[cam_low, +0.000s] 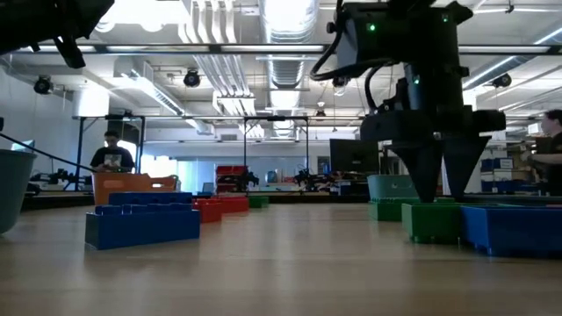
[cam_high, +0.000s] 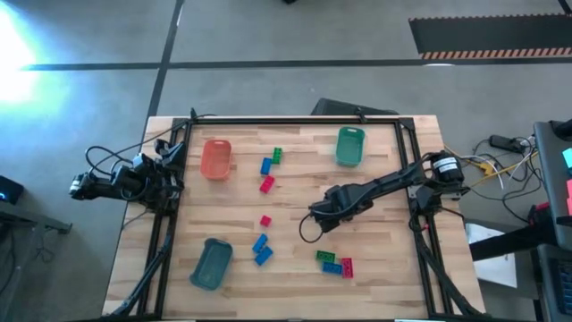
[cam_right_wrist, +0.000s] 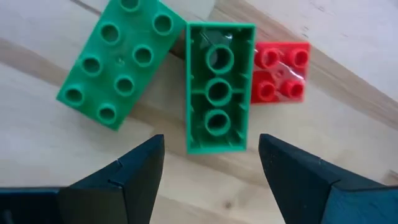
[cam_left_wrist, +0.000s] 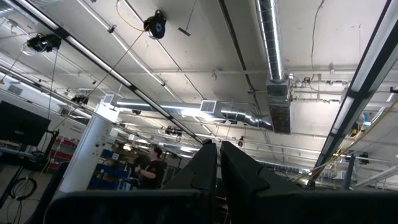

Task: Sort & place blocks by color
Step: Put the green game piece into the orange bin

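Two green bricks and a small red brick (cam_right_wrist: pixel 280 71) lie close together under the right gripper (cam_right_wrist: pixel 211 142), well away from the green tray (cam_high: pixel 349 148), on the side of it toward the table's front edge. One green brick (cam_right_wrist: pixel 219 87) lies hollow side up, right next to the red one. The other green brick (cam_right_wrist: pixel 121 59) sits studs up, just beside it and at an angle. The right gripper's fingers are spread wide, with nothing between them, and they line up with the two long sides of the upturned brick.

The step in hand looks like the approach to picking up that brick. The next move calls for a straight descent and a squeeze across its narrow width without nudging the neighbours, then a carry to the green tray.

The left gripper (cam_left_wrist: pixel 219 146) waits far across the table from the green tray, fingers pressed together and pointing at the ceiling.
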You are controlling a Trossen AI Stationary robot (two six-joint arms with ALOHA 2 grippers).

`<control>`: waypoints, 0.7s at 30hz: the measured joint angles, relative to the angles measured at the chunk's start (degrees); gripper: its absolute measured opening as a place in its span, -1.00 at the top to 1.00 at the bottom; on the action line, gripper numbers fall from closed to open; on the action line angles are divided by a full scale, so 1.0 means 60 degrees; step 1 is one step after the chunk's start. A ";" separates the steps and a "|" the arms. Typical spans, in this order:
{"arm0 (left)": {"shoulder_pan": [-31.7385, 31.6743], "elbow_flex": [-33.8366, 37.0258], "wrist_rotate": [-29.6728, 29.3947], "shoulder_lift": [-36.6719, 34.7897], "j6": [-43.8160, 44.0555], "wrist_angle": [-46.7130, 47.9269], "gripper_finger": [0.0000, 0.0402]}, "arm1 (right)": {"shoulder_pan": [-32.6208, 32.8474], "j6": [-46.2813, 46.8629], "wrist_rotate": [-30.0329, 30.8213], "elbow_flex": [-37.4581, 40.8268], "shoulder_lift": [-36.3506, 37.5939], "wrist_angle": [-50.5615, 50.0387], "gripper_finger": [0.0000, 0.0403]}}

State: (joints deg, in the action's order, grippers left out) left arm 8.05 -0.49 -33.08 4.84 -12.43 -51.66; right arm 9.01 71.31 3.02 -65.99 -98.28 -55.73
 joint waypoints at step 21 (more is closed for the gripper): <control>0.0002 0.0015 0.0002 0.0000 0.0000 0.0126 0.97 | -0.0193 0.0106 -0.0006 0.0713 0.0029 0.1087 0.37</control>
State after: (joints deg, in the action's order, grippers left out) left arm 8.07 -0.40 -33.07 4.84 -12.43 -50.90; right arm 7.86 71.94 2.98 -61.71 -98.10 -49.21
